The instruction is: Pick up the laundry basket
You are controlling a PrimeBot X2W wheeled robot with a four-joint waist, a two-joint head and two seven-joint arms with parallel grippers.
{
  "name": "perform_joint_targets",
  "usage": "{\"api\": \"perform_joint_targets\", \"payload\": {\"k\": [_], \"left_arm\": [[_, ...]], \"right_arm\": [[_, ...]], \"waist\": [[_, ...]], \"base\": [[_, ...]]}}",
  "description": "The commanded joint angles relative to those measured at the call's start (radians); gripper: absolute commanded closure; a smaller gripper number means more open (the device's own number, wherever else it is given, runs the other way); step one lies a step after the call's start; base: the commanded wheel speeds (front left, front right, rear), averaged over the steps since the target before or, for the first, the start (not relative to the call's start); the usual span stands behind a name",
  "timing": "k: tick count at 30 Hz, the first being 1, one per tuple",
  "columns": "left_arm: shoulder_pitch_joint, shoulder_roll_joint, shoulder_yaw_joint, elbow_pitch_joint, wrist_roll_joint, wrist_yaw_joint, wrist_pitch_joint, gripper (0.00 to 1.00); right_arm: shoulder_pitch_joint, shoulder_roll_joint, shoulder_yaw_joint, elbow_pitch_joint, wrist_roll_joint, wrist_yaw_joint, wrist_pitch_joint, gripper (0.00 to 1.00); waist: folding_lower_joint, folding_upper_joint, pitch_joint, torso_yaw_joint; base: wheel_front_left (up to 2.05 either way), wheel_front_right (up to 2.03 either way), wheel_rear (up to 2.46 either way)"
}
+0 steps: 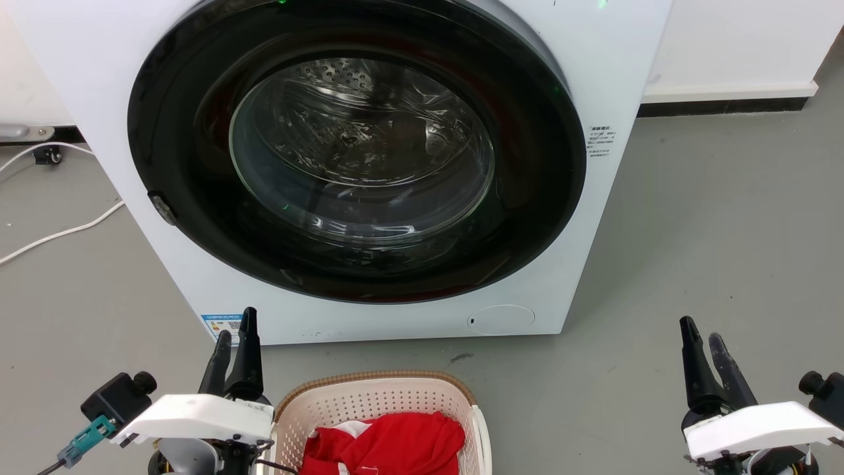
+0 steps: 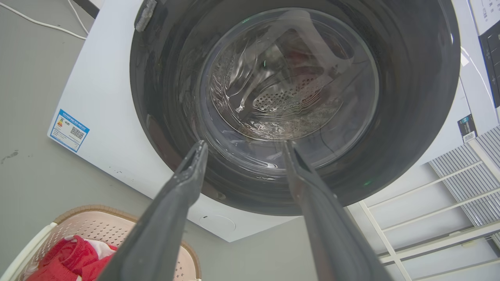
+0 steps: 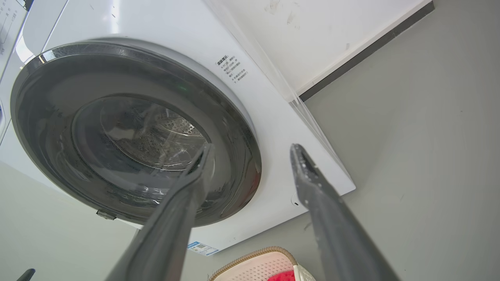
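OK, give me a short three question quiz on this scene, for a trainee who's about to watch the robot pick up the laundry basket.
1. True or false: the left end effector is gripping the laundry basket.
2. What lies in the basket? A. blue towels B. red clothing C. nothing
3. Fill in: the washer door is ___.
Key: 1. False; it and the right end effector are both open and hold nothing. 2. B. 3. shut.
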Motion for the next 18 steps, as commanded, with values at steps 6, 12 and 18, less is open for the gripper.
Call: {"api": "perform_joint_targets", "payload": {"k": [6,12,18], "left_arm": [[0.006,0.004,-0.007,-0.023,0.1,-0.003,-0.028,0.0],[0.011,0.005,-0.01,-0.024,0.165,0.0,-0.043,0.0],[0.016,0.005,-0.014,-0.025,0.245,0.005,-0.061,0.0]], "right_arm": [[0.008,-0.004,0.005,-0.028,-0.117,0.0,-0.028,0.0],[0.016,-0.004,0.007,-0.034,-0.189,0.0,-0.044,0.0],[0.027,-0.004,0.01,-0.039,-0.271,0.0,-0.061,0.0]], "waist": [[0.0,0.0,-0.001,0.0],[0.0,0.0,0.0,0.0],[0.0,0.0,0.0,0.0]], "base": [[0.0,0.0,0.0],[0.0,0.0,0.0],[0.0,0.0,0.0]]}}
